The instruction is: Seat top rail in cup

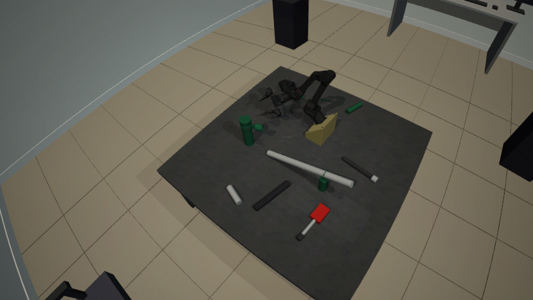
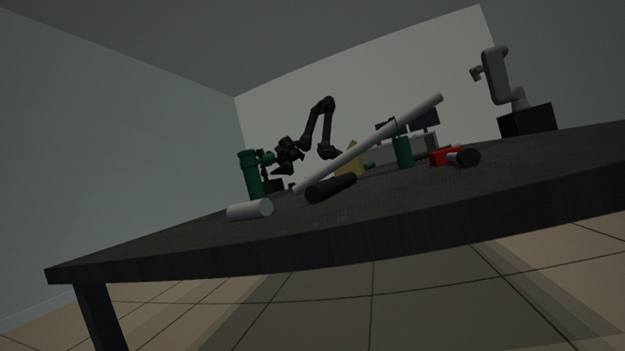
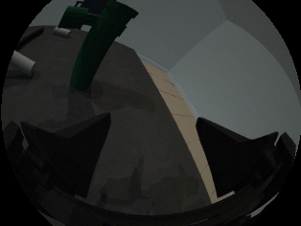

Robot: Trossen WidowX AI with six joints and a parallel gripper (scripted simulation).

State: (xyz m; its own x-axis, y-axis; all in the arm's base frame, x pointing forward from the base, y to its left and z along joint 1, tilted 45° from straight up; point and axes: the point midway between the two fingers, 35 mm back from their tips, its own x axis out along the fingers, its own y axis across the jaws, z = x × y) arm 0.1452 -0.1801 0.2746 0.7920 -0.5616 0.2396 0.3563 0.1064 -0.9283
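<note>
The big green post point(image 1: 245, 133) point(image 2: 252, 178) point(image 3: 96, 48) stands at the table's left. Its rail-end cup point(image 1: 257, 126) point(image 2: 268, 157) hangs high on it, just under the post cap. The white rail point(image 1: 298, 164) point(image 2: 368, 142) runs through the loop cap of the small green post point(image 1: 323, 183) point(image 2: 402, 151). It is tilted, with one end resting on the table well short of the cup and the other end raised. My gripper point(image 1: 269, 103) point(image 2: 284, 164) point(image 3: 154, 120) is open and empty. It hovers behind the big post, far from the rail.
A yellow wedge point(image 1: 321, 129) point(image 2: 349, 163) sits by the arm's base. Loose on the table lie a dark cylinder point(image 1: 272, 195) point(image 2: 330, 187), a short white cylinder point(image 1: 233, 194) point(image 2: 249, 208), a red paddle point(image 1: 319, 212), a dark rod point(image 1: 357, 167) and a green peg point(image 1: 354, 107).
</note>
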